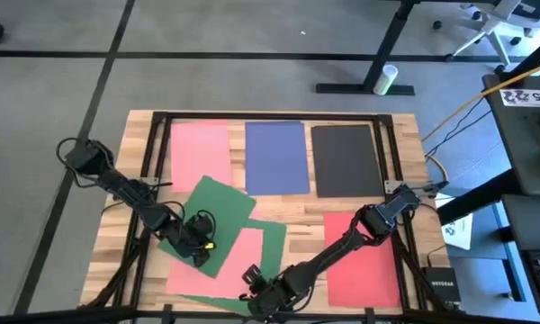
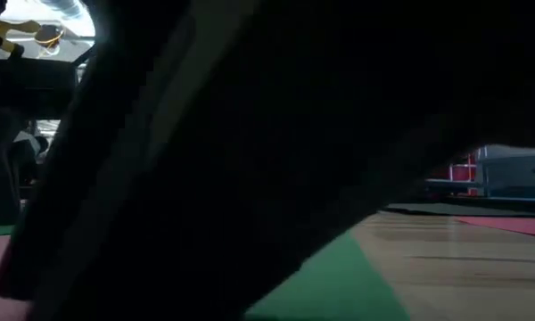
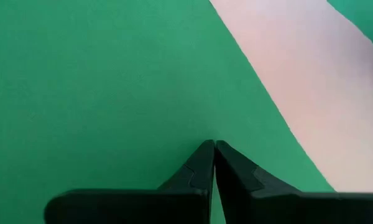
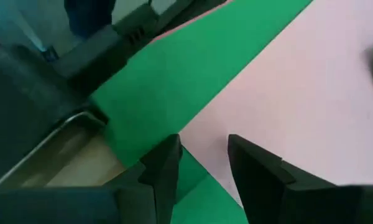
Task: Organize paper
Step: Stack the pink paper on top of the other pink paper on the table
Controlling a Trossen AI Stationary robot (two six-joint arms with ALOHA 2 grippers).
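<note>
A wooden table [image 1: 405,144] inside a dark frame is standing on a grey floor, with a desk leg and a small white cylinder [image 1: 388,79] lying beyond its far edge. Three sheets of the paper are lying squared along the far side: a pink sheet [image 1: 201,155], a blue sheet [image 1: 276,157] and a black sheet [image 1: 346,160]. A red sheet [image 1: 364,265] is lying alone at the near right. At the near left a tilted green sheet [image 1: 218,209] is overlapping a second pink sheet [image 1: 227,265], which is resting on another green sheet [image 1: 272,236].

The left gripper [image 1: 201,241] is pressing down on the tilted green sheet, its fingers [image 3: 202,169] closed tip to tip with nothing visibly pinched between them. The right gripper [image 1: 259,286] is hovering at the near edge over the lower pink sheet, its fingers [image 4: 255,165] spread apart and holding nothing.

Judged by appearance, the sheets are light, thin, flexible and prone to sliding on one another; a free corner or an overhanging edge is offering the best hold, since a flat sheet gives the fingers little purchase. The overlap in the pile and the closeness of the two arms are the likely obstacles. A small white printed sheet [image 1: 457,231] is lying off the table's right edge, and a dark box is on the table at its near right edge, outside the frame.
</note>
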